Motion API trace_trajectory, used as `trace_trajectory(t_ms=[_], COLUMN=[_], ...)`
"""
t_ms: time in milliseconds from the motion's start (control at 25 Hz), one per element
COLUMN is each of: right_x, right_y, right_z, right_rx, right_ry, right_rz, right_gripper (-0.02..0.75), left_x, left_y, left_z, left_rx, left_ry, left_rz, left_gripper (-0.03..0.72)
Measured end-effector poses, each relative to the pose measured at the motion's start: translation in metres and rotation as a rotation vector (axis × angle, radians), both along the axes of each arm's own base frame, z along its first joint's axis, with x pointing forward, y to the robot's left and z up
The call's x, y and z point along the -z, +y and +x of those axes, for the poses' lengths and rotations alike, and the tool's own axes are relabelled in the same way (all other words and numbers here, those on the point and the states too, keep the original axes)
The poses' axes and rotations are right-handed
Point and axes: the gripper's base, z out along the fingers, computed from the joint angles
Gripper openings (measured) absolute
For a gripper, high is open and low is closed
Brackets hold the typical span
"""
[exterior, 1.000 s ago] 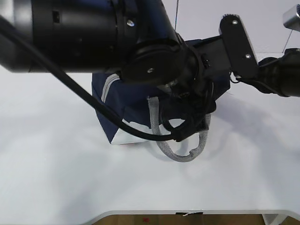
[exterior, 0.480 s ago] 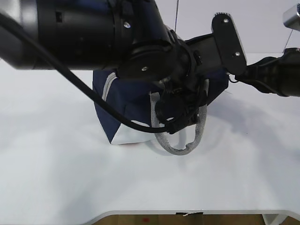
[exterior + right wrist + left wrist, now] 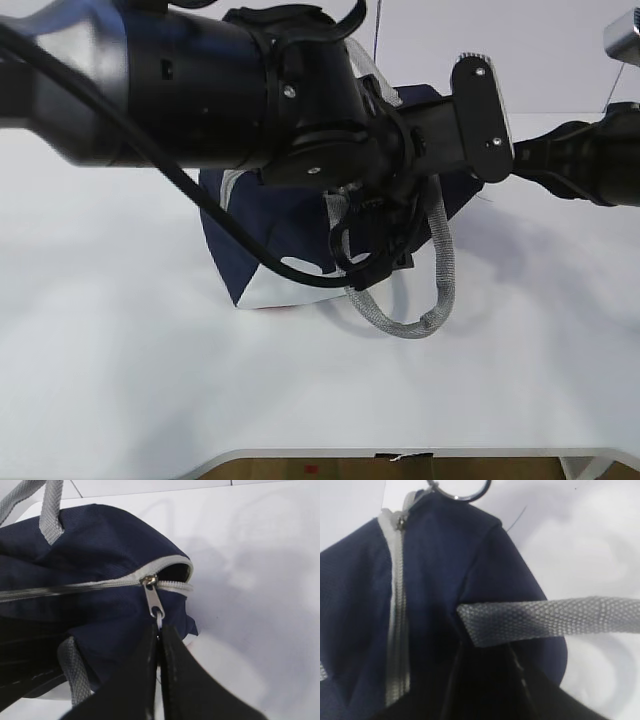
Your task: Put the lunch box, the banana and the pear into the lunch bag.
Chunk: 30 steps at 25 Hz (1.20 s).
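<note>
1. The right pincer (image 3: 159,630) has its two black, smooth, tapering jaws pressed together on the zipper pull (image 3: 154,601), a flat grey metal tab hanging from the slider.
2. The left pincer (image 3: 485,680) shows only as dark blurred shapes low in its wrist view, pressed against navy cloth; I cannot tell whether its jaws are apart or closed on the fabric.
3. Just above it a grey webbing handle (image 3: 545,620) crosses the view, flat and coarsely woven with a dotted weave.
4. The zipper (image 3: 397,625) is a pale grey tape running along the top seam, closed along the stretch seen here; a thin metal ring (image 3: 460,491) sits at its far end.
5. In the right wrist view the zipper end curves round the bag's corner, with a small dark gap under the tape there.
6. The lunch bag (image 3: 255,215) is boxy soft navy fabric with a fine weave and a white lower panel; it stands on the white counter (image 3: 120,380), largely hidden by the black arms.
7. Its front handle (image 3: 430,300) sticks out as a loop above the counter.
</note>
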Motion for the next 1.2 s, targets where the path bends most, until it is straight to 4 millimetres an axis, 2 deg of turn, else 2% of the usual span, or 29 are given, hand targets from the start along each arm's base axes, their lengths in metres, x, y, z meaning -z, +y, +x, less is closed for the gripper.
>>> trace_trajectory(t_ms=[280, 480, 680, 1200], right_x=[0.0, 0.0, 0.0, -0.001], right_y=[0.0, 0.0, 0.0, 0.002], right_z=[0.0, 0.0, 0.0, 0.0], right_rx=[-0.002, -0.002, -0.004, -0.016], right_ry=[0.0, 0.0, -0.001, -0.004], right_rz=[0.001, 0.001, 0.002, 0.009], right_gripper=[0.006, 0.006, 0.006, 0.006], left_x=[0.0, 0.0, -0.008, -0.042], left_y=[0.004, 0.005, 0.009, 0.026], left_z=[0.004, 0.005, 0.003, -0.004], left_rx=[-0.019, -0.025, -0.037, -0.096], left_ry=[0.0, 0.002, -0.005, -0.024], left_rz=[0.01, 0.017, 0.016, 0.006], left_gripper=[0.023, 0.015, 0.014, 0.013])
